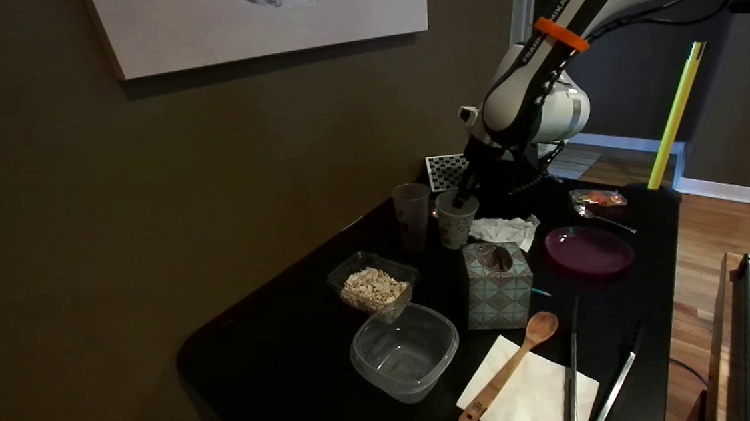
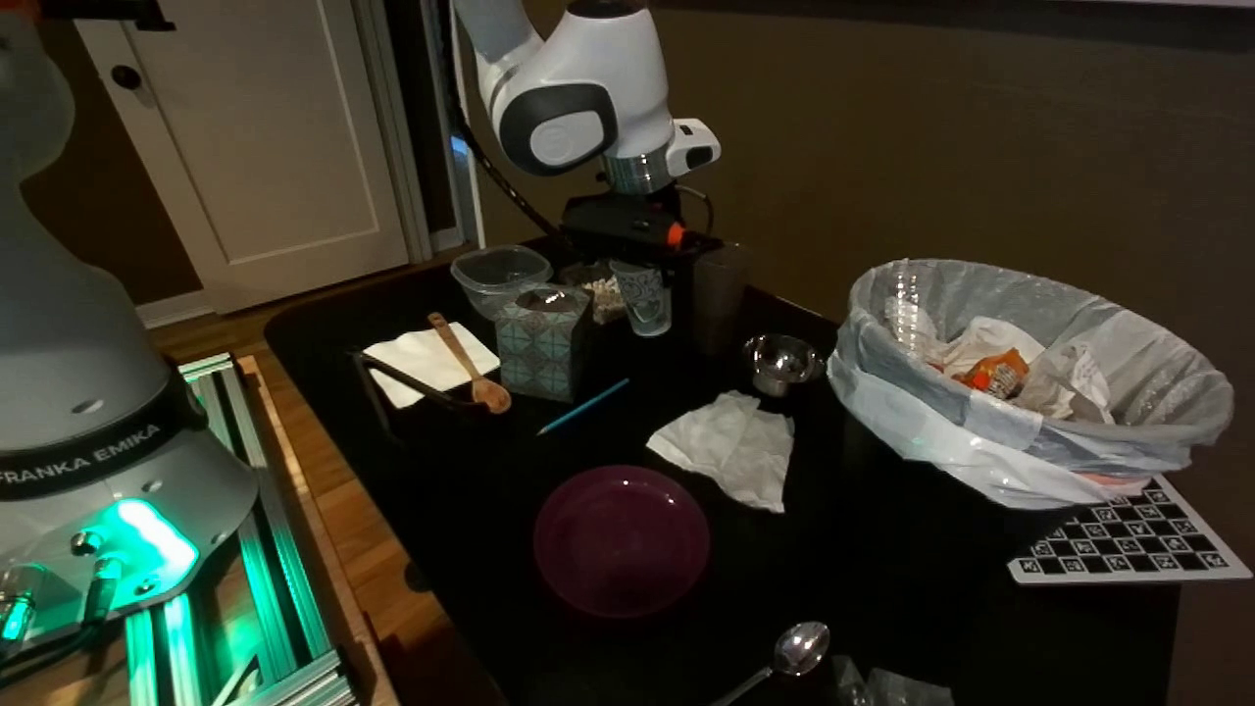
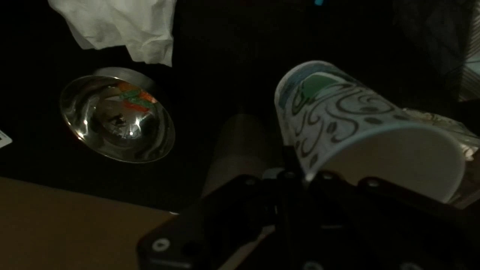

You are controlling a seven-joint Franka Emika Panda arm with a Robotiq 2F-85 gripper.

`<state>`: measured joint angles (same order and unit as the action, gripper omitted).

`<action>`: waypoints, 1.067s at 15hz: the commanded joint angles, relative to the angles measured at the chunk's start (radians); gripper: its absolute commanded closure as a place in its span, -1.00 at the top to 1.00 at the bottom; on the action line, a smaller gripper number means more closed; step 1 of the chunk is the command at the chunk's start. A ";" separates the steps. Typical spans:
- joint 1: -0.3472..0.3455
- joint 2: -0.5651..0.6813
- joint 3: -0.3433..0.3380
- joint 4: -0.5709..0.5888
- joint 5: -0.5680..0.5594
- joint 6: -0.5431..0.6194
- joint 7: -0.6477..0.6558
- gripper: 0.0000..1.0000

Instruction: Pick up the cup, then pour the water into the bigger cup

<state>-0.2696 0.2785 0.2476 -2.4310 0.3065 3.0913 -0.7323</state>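
Observation:
The cup [image 1: 455, 227] is a white paper cup with a swirl pattern. It also shows in an exterior view [image 2: 644, 299] and, large, in the wrist view [image 3: 337, 108]. My gripper [image 3: 298, 176] is shut on its rim, one finger inside and one outside. The cup leans slightly; I cannot tell whether its base touches the table. No water can be made out in its dim inside. The bigger cup [image 1: 412, 214], a tall greyish tumbler, stands upright close beside it. It is faint in an exterior view [image 2: 721, 294] and partly behind my gripper in the wrist view [image 3: 240, 146].
A tissue box [image 1: 498, 291], a tub of oats [image 1: 373, 285] and a clear tub [image 1: 405, 352] stand near the cups. A metal bowl [image 2: 781, 363], crumpled tissue [image 2: 730, 446], purple plate [image 2: 623, 539] and lined bin [image 2: 1029, 392] are on the table. A wall runs behind.

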 commanded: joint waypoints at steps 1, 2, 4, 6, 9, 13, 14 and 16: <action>-0.043 0.089 0.002 0.078 0.000 0.014 -0.028 -0.98; -0.055 0.105 0.010 0.094 0.003 0.007 -0.030 -0.98; -0.064 0.140 0.014 0.124 0.002 -0.003 -0.028 -0.98; -0.064 0.170 0.019 0.144 0.002 -0.015 -0.024 -0.98; -0.055 0.202 0.016 0.164 0.000 -0.045 -0.012 -0.98; -0.050 0.215 -0.007 0.172 -0.123 -0.105 0.105 -0.98; -0.045 0.217 -0.015 0.176 -0.139 -0.123 0.128 -0.98; -0.041 0.222 -0.025 0.183 -0.169 -0.148 0.161 -0.41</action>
<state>-0.3180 0.4818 0.2433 -2.2744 0.1939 2.9963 -0.6356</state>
